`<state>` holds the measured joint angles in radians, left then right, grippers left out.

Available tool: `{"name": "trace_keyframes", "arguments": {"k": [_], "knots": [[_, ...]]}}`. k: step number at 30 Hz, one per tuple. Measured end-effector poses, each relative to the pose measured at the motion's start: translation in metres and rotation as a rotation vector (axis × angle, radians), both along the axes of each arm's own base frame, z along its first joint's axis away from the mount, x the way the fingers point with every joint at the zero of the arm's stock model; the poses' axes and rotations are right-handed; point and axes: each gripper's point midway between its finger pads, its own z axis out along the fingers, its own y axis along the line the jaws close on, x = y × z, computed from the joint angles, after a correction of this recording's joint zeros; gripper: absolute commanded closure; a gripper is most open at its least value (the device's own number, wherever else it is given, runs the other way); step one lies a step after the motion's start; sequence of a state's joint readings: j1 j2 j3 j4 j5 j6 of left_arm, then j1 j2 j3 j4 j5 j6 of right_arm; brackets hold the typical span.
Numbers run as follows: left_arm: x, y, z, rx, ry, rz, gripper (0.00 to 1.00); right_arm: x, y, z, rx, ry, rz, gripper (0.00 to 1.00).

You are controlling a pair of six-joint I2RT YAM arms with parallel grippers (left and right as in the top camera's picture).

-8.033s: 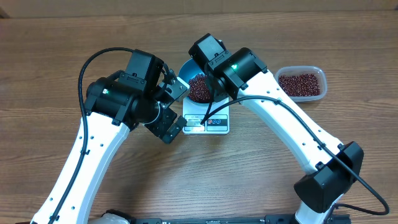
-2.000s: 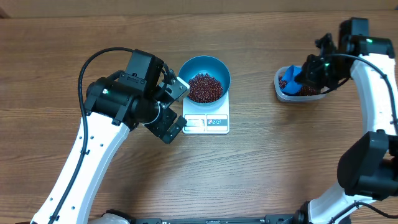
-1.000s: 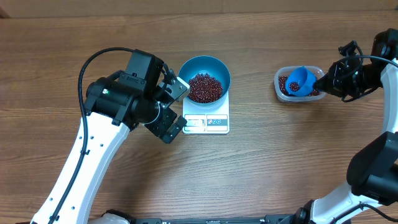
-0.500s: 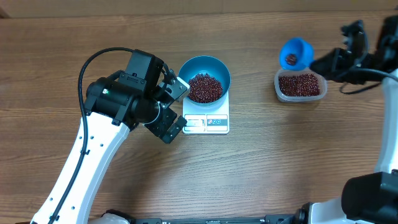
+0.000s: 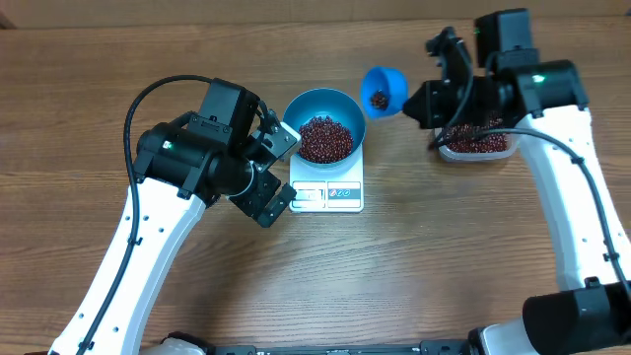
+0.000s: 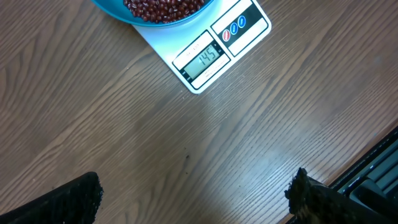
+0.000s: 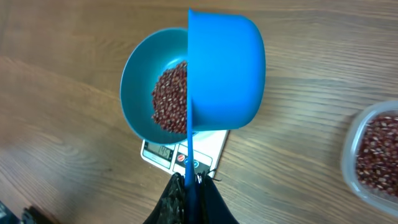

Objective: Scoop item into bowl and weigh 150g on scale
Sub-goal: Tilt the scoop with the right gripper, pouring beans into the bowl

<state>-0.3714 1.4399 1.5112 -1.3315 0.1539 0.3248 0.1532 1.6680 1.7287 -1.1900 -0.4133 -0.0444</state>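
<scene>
The blue bowl [image 5: 326, 102] stands on the white scale [image 5: 343, 194], with a heap of red-brown beans [image 5: 325, 138] in it. My right gripper [image 5: 419, 102] is shut on the handle of a small blue scoop [image 5: 383, 91], which hangs just right of the bowl's rim with a few beans inside. The right wrist view shows the scoop [image 7: 224, 71] over the bowl [image 7: 134, 87], the beans [image 7: 169, 99] and the scale [image 7: 163, 151], with that gripper [image 7: 193, 186] clamped on the handle. My left gripper [image 5: 281, 176] stands open beside the scale [image 6: 205, 60], its fingers [image 6: 68, 199] wide apart and holding nothing.
A clear plastic tub [image 5: 478, 155] of more beans sits at the right, half hidden under my right arm; it shows at the right edge as the tub [image 7: 349, 155] in the right wrist view. My left arm lies close along the scale's left side.
My right arm has carried the scoop left from above the tub to the bowl's right rim. The left arm, bowl and scale have not moved.
</scene>
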Motion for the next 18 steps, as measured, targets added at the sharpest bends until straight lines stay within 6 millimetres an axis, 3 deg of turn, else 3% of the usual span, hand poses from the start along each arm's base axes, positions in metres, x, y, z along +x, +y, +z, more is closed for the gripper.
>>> {"name": "trace_keyframes", "arguments": {"k": [18], "knots": [[0.0,0.0,0.0,0.0,0.0,0.0,0.01,-0.023,0.055,-0.011,-0.179,-0.042,0.107,0.96]]}}
